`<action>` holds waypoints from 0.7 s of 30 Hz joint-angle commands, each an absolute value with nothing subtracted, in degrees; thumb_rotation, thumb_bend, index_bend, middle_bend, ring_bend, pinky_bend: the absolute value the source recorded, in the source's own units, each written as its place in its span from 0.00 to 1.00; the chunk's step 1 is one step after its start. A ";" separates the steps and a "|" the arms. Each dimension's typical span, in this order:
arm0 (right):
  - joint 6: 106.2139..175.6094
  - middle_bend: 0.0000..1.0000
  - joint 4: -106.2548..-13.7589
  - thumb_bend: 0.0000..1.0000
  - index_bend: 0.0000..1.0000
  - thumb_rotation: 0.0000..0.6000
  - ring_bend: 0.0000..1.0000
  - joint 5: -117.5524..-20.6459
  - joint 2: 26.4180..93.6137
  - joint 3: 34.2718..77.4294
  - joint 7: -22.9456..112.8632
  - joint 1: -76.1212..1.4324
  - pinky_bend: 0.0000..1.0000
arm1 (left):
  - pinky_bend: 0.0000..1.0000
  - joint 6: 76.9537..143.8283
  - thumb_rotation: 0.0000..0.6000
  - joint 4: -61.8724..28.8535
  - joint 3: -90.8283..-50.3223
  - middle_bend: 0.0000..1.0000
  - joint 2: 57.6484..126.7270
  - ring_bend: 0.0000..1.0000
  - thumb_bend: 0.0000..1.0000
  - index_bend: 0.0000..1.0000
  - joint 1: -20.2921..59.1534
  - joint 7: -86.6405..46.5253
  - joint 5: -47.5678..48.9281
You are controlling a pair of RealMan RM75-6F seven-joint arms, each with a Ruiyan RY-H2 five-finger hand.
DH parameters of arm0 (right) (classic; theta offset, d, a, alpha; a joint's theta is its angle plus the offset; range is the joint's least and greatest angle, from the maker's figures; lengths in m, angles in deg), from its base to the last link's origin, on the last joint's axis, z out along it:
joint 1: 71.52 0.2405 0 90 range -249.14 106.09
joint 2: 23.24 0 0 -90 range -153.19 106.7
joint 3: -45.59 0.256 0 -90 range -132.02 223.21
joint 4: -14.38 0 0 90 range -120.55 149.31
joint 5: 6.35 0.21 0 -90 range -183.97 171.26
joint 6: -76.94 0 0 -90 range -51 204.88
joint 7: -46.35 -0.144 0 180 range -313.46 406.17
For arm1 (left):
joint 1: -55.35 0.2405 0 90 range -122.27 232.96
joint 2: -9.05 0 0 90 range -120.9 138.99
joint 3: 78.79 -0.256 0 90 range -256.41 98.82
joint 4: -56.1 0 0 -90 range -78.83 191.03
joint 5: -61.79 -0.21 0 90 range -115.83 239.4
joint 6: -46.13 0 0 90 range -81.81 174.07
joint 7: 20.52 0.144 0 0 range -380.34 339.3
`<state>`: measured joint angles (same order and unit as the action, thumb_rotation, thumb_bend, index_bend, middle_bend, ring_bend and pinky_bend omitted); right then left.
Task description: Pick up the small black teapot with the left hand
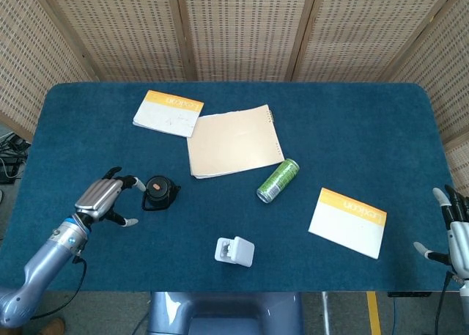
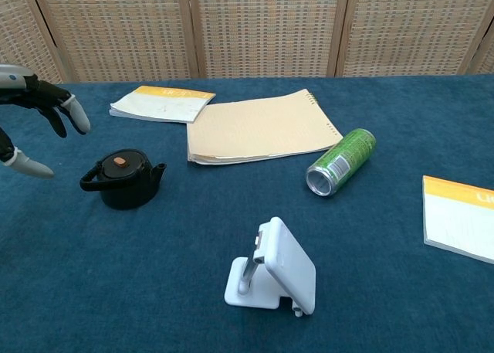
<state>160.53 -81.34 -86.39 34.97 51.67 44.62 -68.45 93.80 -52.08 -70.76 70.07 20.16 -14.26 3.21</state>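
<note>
Teapot (image 1: 159, 193): small, black and round-bodied, with a loop handle, a short spout and a brownish lid knob. It stands upright on the blue, carpet-textured table (image 1: 88, 130), left of centre.

Left hand (image 1: 102, 199): just beside the teapot on its handle side, fingers spread, holding nothing. The head view shows the whole hand and its metallic forearm. The chest view shows only dark fingers (image 2: 58, 110) with pale tips and part of the silver hand, raised above the cloth near the teapot.

Right hand (image 1: 456, 236): visible in the head view only, at the table's right edge, fingers apart and empty.

Other items:
- Tan spiral notebook (image 1: 234, 141), flat, mid-table.
- Green can (image 1: 278, 180) on its side; both views show its silver end.
- White phone stand (image 2: 274, 276); its tilted plate is clear in the chest view.
- Two orange-banded white booklets (image 1: 168, 113), well apart.
</note>
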 commanded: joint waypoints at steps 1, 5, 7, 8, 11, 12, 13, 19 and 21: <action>160.54 0.00 -81.39 0.00 0.00 1.00 0.00 -86.42 34.93 51.65 44.54 -68.47 0.00 | 0.00 91.85 1.00 -52.73 -70.94 0.30 71.85 0.30 0.00 0.34 17.62 -12.32 8.47; 160.53 0.00 -81.40 0.00 0.00 1.00 0.00 -86.29 34.86 51.72 44.39 -68.49 0.00 | 0.00 92.14 1.00 -52.25 -71.19 0.30 73.33 0.31 0.00 0.34 16.21 -11.00 11.17; 160.41 0.00 -81.36 0.00 0.00 1.00 0.00 -86.21 34.87 51.72 44.36 -68.45 0.00 | 0.00 92.35 1.00 -52.36 -71.43 0.30 73.80 0.31 0.00 0.33 15.45 -10.08 12.99; 160.37 0.00 -81.35 0.00 0.00 1.00 0.00 -86.20 34.87 51.72 44.35 -68.44 0.00 | 0.00 92.36 1.00 -52.41 -71.53 0.30 73.89 0.31 0.00 0.32 15.22 -9.79 13.57; 160.28 0.00 -81.29 0.00 0.00 1.00 0.00 -86.20 34.89 51.70 44.33 -68.40 0.00 | 0.00 92.60 1.00 -52.77 -72.13 0.30 74.48 0.31 0.00 0.31 14.07 -8.26 16.21; 160.24 0.00 -81.27 0.00 0.00 1.00 0.00 -86.18 34.89 51.70 44.29 -68.39 0.00 | 0.00 92.66 1.00 -52.93 -72.35 0.30 74.63 0.31 0.00 0.31 13.76 -7.83 17.04; 160.20 0.00 -81.26 0.00 0.00 1.00 0.00 -86.15 34.88 51.70 44.24 -68.38 0.00 | 0.00 92.80 1.00 -53.05 -72.52 0.30 74.74 0.31 0.00 0.31 13.47 -7.44 17.74; 159.96 0.00 -81.13 0.00 0.00 1.00 0.00 -85.93 34.81 51.77 43.94 -68.32 0.00 | 0.00 94.18 1.00 -53.09 -72.94 0.30 76.23 0.31 0.00 0.31 12.25 -6.49 20.79; 159.93 0.00 -81.12 0.00 0.00 1.00 0.00 -85.91 34.82 51.77 43.92 -68.31 0.00 | 0.00 94.24 1.00 -53.06 -73.09 0.30 76.39 0.31 0.00 0.31 12.05 -6.32 21.08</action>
<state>159.93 -81.12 -85.91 34.82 51.77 43.92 -68.31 94.20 -53.07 -73.01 76.30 12.14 -6.40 20.97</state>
